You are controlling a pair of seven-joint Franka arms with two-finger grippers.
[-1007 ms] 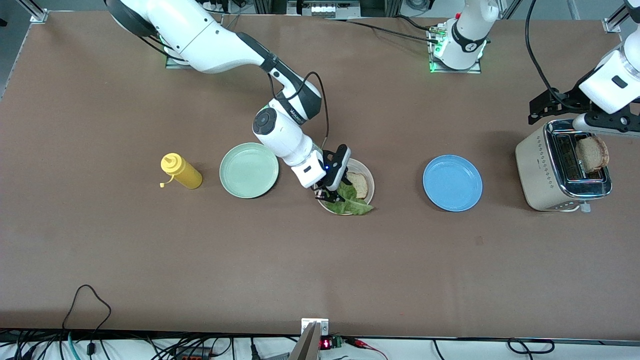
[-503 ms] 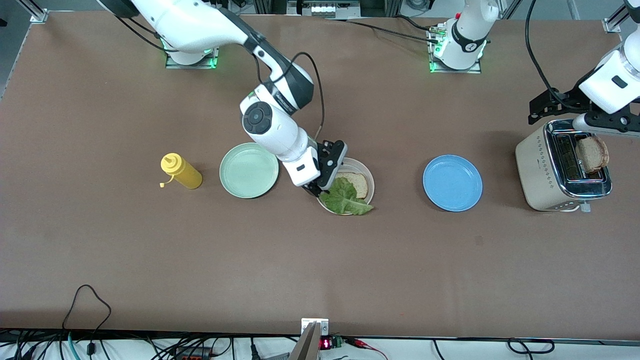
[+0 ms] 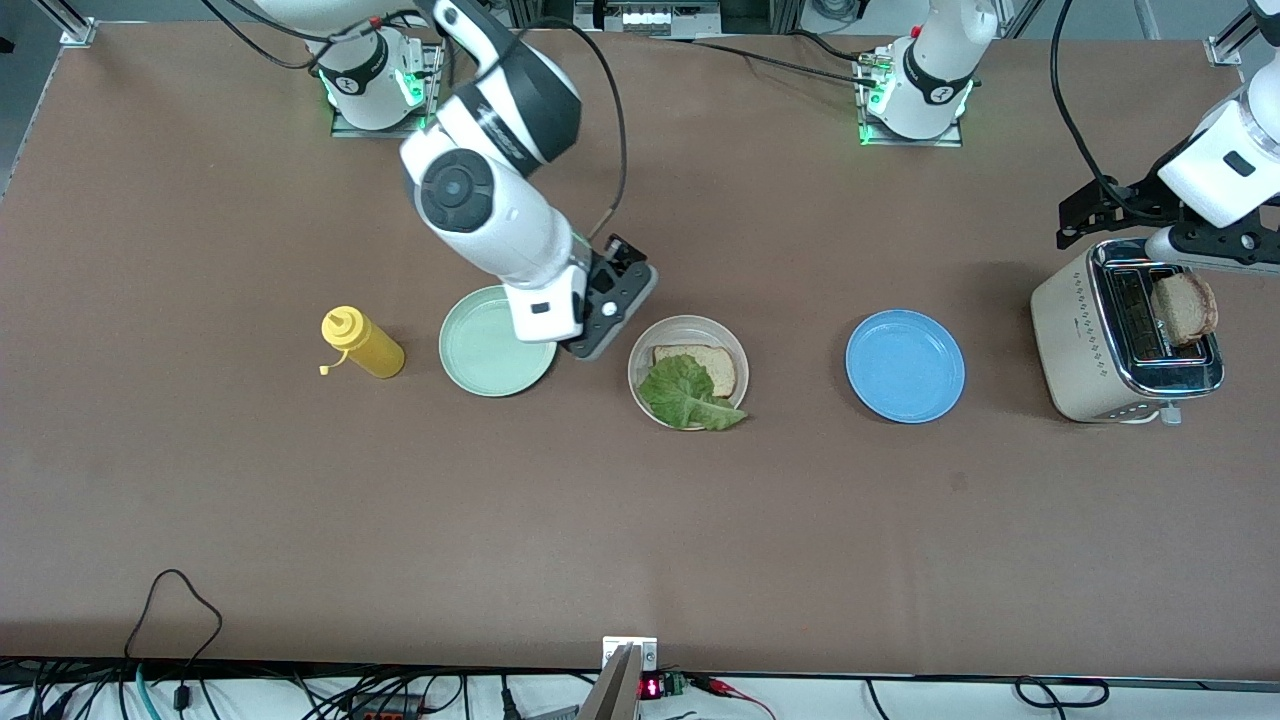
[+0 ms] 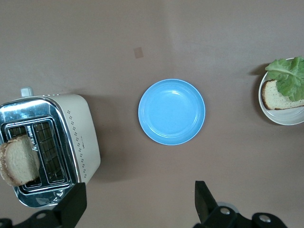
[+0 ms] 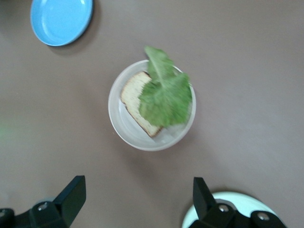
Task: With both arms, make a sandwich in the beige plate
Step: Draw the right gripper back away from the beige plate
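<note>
The beige plate (image 3: 634,372) (image 5: 121,128) (image 4: 285,116) holds one bread slice (image 3: 716,366) (image 5: 135,95). A green lettuce leaf (image 3: 685,396) (image 5: 166,97) lies on that slice and hangs over the rim nearest the front camera. My right gripper (image 3: 600,310) (image 5: 137,202) hangs open and empty above the table, between the mint green plate and the beige plate. A second bread slice (image 3: 1185,307) (image 4: 19,159) stands in the toaster (image 3: 1085,340) (image 4: 78,128). My left gripper (image 3: 1095,215) (image 4: 140,204) waits open and empty, high over bare table beside the toaster.
A mint green plate (image 3: 490,345) (image 5: 232,209) lies under the right wrist. A blue plate (image 3: 905,365) (image 4: 172,111) sits between the beige plate and the toaster. A yellow squeeze bottle (image 3: 362,343) lies at the right arm's end.
The right gripper opened and let go of the lettuce, then rose and drew back toward the mint green plate. The leaf stays on the bread. The left arm has not moved.
</note>
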